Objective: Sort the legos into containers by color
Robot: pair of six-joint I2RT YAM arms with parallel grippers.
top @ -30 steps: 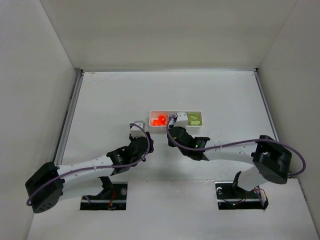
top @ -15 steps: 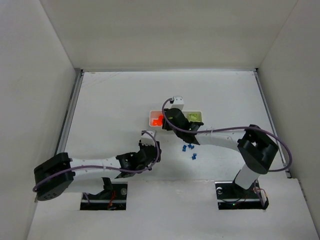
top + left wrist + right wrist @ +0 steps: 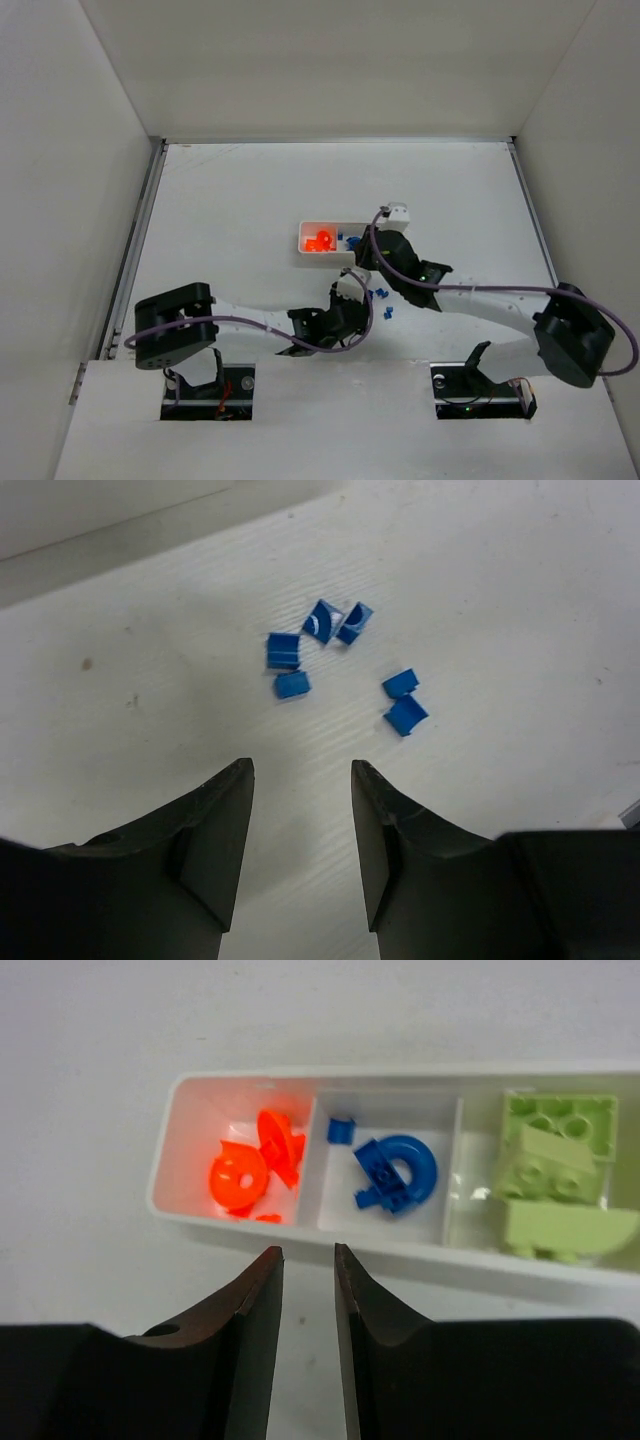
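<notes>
Loose dark-blue bricks (image 3: 284,649) lie clustered on the table, just on the near side of the tray (image 3: 400,1244). The left gripper (image 3: 300,770), parted and empty, may pinch two or scatter neighbours. The right gripper (image 3: 308,1252) hangs over the tray's near wall, empty.

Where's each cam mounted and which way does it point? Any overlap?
Top external: above and behind the bases, looking down on the table; shows the left arm and right arm.
Left wrist: on the left wrist, looking down at loose blue bricks; left fingers at bottom.
Right wrist: on the right wrist, facing the tray; right fingers at bottom.
Shared: top and right wrist both show the tray; top and left wrist, the blue bricks.
</notes>
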